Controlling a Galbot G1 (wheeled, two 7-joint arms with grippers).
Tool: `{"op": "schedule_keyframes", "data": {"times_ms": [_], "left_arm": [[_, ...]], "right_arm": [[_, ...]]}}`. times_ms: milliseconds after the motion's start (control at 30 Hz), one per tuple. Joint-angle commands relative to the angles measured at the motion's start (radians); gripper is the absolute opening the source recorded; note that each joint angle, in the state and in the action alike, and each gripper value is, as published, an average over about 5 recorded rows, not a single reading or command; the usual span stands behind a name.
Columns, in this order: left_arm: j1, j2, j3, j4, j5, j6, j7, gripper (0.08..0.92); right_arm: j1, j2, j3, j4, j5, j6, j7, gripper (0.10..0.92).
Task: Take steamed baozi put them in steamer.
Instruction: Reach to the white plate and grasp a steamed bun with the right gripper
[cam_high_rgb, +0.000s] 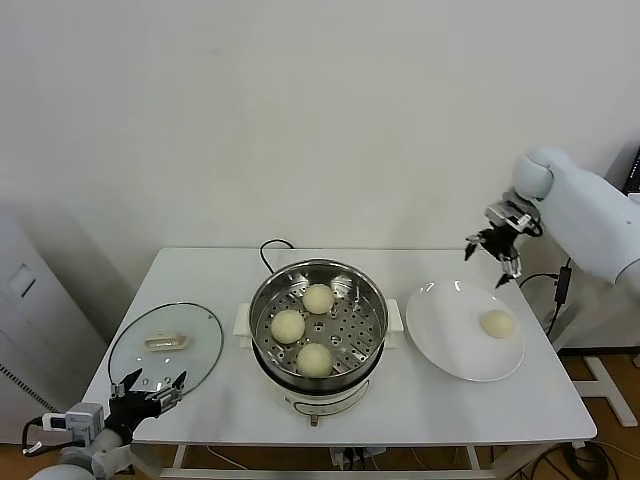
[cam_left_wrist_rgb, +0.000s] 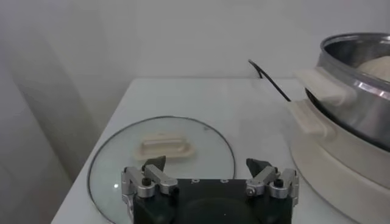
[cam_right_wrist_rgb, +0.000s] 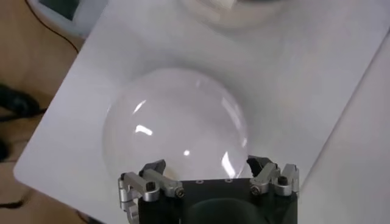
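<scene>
The steamer (cam_high_rgb: 318, 335) stands mid-table with three steamed baozi on its perforated tray: one at the back (cam_high_rgb: 318, 298), one on the left (cam_high_rgb: 288, 326), one at the front (cam_high_rgb: 314, 360). Another baozi (cam_high_rgb: 497, 323) lies on the white plate (cam_high_rgb: 450, 335) to the steamer's right. My right gripper (cam_high_rgb: 492, 250) hangs open above the plate's far edge, nothing between its fingers; in the right wrist view it (cam_right_wrist_rgb: 207, 167) looks down on the bare plate (cam_right_wrist_rgb: 177, 122). My left gripper (cam_high_rgb: 148, 388) is parked open at the table's front left corner, empty (cam_left_wrist_rgb: 207, 164).
A glass lid (cam_high_rgb: 165, 345) with a cream handle lies flat left of the steamer, just ahead of the left gripper (cam_left_wrist_rgb: 161, 152). The steamer's side handle (cam_left_wrist_rgb: 320, 97) and black cord (cam_left_wrist_rgb: 268, 79) show in the left wrist view. A wall stands behind the table.
</scene>
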Motion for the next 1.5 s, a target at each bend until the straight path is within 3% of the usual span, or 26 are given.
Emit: {"op": "schedule_keyframes", "data": {"times_ms": [33,633,933,1500], "left_arm": [[-0.003,0.003,0.001,0.001,0.000,0.002,-0.001,0.823],[-0.003,0.002,0.014,0.007,0.003,0.003,0.000,0.823],[-0.005,0.002,0.017,0.007,0.004,0.003,0.000,0.823],[0.003,-0.003,0.017,-0.001,0.022,-0.003,0.002,0.823]], "right_arm": [[-0.154,0.003,0.184,-0.182,-0.162,0.028,0.092,0.823],[-0.277,0.053,0.370,-0.230,-0.435,-0.004,0.295,0.823],[-0.296,0.074,0.405,-0.242,-0.458,-0.029,0.332,0.819],[-0.296,0.083,0.412,-0.247,-0.399,-0.067,0.286,0.501]]}}
